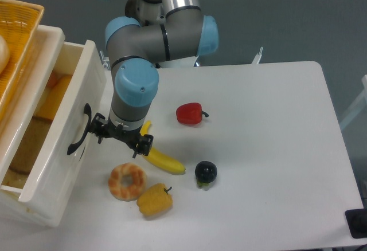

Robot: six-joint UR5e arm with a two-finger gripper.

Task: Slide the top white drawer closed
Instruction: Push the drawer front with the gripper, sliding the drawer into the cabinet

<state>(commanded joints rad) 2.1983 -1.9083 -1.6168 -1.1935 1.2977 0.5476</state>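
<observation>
The top white drawer [57, 156] stands partly pulled out of the white cabinet [31, 216] at the left, and its curved black handle [78, 130] faces right. Inside it, bread and yellow food [49, 99] show only in part under the cabinet top. My gripper [121, 138] hangs just right of the drawer front, its left black finger [100, 131] close beside the handle. The fingers look spread and hold nothing; the tips show below the blue wrist.
A banana [164, 161] lies right under the gripper. Nearby on the white table are a bagel [127, 181], a yellow pepper [155, 200], a dark round fruit [206, 172] and a red pepper [190, 114]. A yellow wicker basket [20, 33] sits on top of the cabinet.
</observation>
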